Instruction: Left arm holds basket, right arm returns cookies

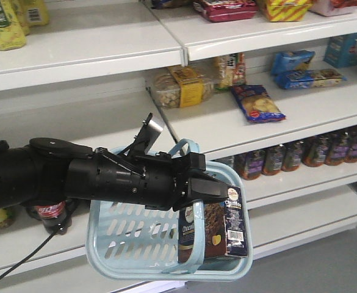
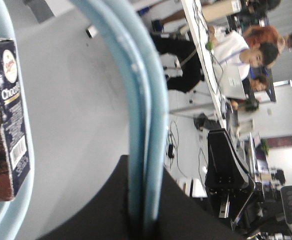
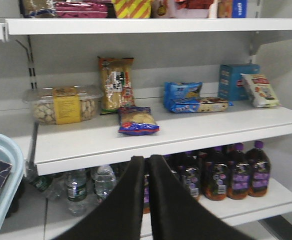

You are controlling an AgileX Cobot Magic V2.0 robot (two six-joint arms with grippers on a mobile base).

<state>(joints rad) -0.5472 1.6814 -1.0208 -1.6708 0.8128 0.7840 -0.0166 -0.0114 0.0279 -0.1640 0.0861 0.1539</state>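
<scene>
Left gripper: clamped on the basket's two handles, a dark finger on each side of them at 6 o'clock in the left wrist view.
Handles: both loops lie pressed together and run from the grip straight up to 12 o'clock in that view.
Left arm: reaches in from 9 o'clock in the front view, lying near level, with its silver tab sticking up toward 12.
Basket: hangs below the grip, clear of the shelves, with its open top up.
Cookies: inside the basket at its 3 o'clock end, just under the left gripper.
Cookies, axis: the box stands on end, its long axis running 6 to 12 and its top inside the rim.
Cookies, faces: the barcode side faces 3 o'clock and the cookie picture faces the camera.
Cookies, left wrist view: at 9 o'clock, long axis up and down the frame, logo toward 12.
Right gripper: fingers all but closed, only a thin slit between them and nothing held.
Right gripper, place: outside the basket, whose rim shows at 9 o'clock in the right wrist view, with a corner of the box at 8.
Right gripper, aim: it points at the shelf's front edge.
Shelf: a blue bag lies at 12 o'clock of the fingertips and a clear tub at 10.
Lower shelf: dark bottles stand in a row at 3 o'clock.
</scene>
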